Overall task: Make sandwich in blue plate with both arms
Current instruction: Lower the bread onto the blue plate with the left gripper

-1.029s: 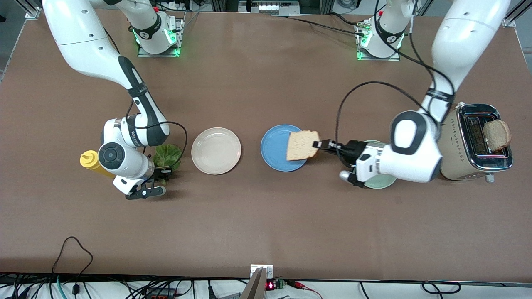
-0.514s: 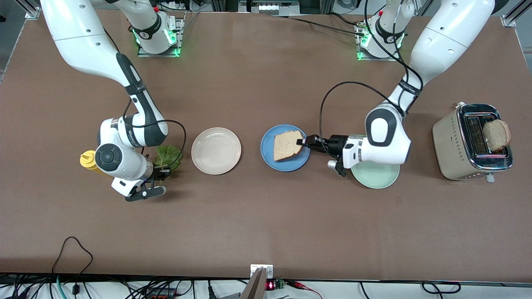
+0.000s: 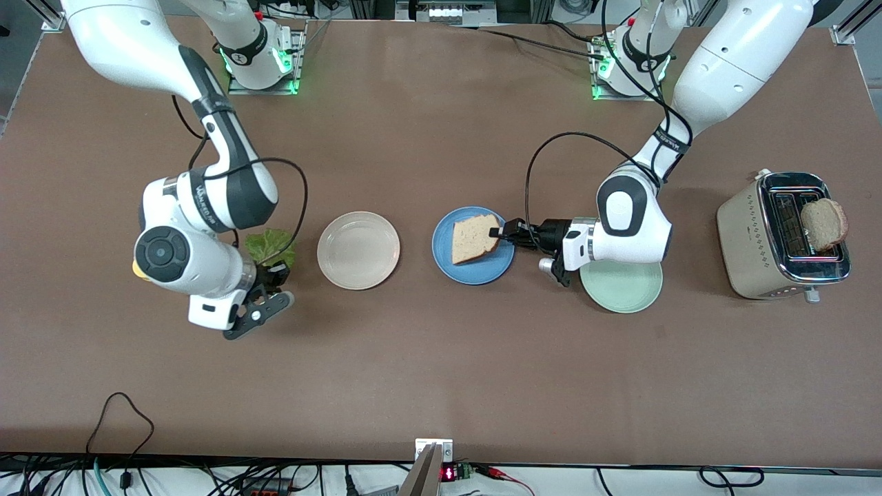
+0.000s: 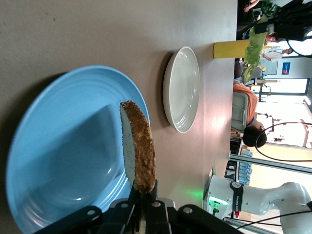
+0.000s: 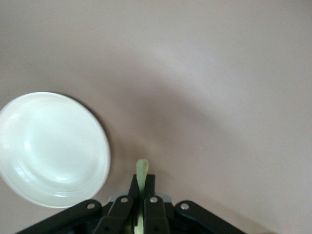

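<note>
The blue plate (image 3: 448, 258) lies mid-table. My left gripper (image 3: 497, 231) is shut on the edge of a toasted bread slice (image 3: 472, 238) and holds it low over the plate; I cannot tell if they touch. The left wrist view shows the slice (image 4: 139, 151) edge-on in the left gripper (image 4: 145, 187) above the plate (image 4: 63, 156). My right gripper (image 3: 275, 271) is shut on a green lettuce leaf (image 3: 270, 246), held above the table beside the cream plate. The right wrist view shows the leaf's stem (image 5: 142, 170) in the right gripper (image 5: 142, 184).
A cream-white plate (image 3: 358, 249) lies between the lettuce and the blue plate. A mint-green plate (image 3: 623, 286) lies partly under the left arm. A toaster (image 3: 758, 241) at the left arm's end holds another bread slice (image 3: 823, 224). A yellow bottle (image 3: 138, 270) is mostly hidden by the right arm.
My left gripper carried the bread down and farther over the blue plate. My right gripper rose from the table with the lettuce leaf in it.
</note>
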{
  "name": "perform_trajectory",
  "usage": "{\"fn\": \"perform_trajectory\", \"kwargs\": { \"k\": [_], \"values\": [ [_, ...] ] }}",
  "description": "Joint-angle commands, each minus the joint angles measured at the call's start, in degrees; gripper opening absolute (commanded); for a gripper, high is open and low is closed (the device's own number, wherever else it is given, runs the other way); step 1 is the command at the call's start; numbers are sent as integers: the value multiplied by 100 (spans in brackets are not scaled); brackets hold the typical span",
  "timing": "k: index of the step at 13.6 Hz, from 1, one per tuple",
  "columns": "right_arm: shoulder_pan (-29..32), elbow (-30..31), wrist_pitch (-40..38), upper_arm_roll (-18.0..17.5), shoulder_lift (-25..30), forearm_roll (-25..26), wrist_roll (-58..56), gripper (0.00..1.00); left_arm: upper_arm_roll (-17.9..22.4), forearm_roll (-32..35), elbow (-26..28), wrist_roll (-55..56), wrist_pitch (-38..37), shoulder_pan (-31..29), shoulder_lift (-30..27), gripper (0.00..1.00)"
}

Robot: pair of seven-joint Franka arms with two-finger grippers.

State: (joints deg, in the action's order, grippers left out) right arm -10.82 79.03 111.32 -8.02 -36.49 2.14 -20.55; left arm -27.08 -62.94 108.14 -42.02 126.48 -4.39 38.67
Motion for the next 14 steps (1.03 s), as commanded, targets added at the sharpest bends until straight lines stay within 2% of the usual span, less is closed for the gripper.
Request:
{"fn": "perform_trajectory", "kwargs": {
  "k": [1, 7, 8, 9, 10, 14],
  "values": [
    [45, -124, -76, -374, -16, 6, -518, 0, -60, -341, 76, -464, 236, 35, 79, 0],
    [-43, -668, -23, -876, -173, -3, -1651, 0, -60, -500, 76, -570, 413, 228, 149, 2],
    [-165, -774, -23, -903, -252, 6, -1898, 0, -52, -500, 76, -536, 413, 237, 149, 18],
    [-297, -792, -5, -903, -262, 6, -1987, 0, -34, -474, 67, -570, 395, 194, 149, 87],
    [-420, -792, 73, -903, -279, 6, -1953, 0, -34, -448, 67, -570, 352, 141, 132, 100],
    [-807, -784, 670, -903, -446, -11, -1874, 0, 36, -168, 172, -544, 316, 44, -262, 100]
  ]
}}
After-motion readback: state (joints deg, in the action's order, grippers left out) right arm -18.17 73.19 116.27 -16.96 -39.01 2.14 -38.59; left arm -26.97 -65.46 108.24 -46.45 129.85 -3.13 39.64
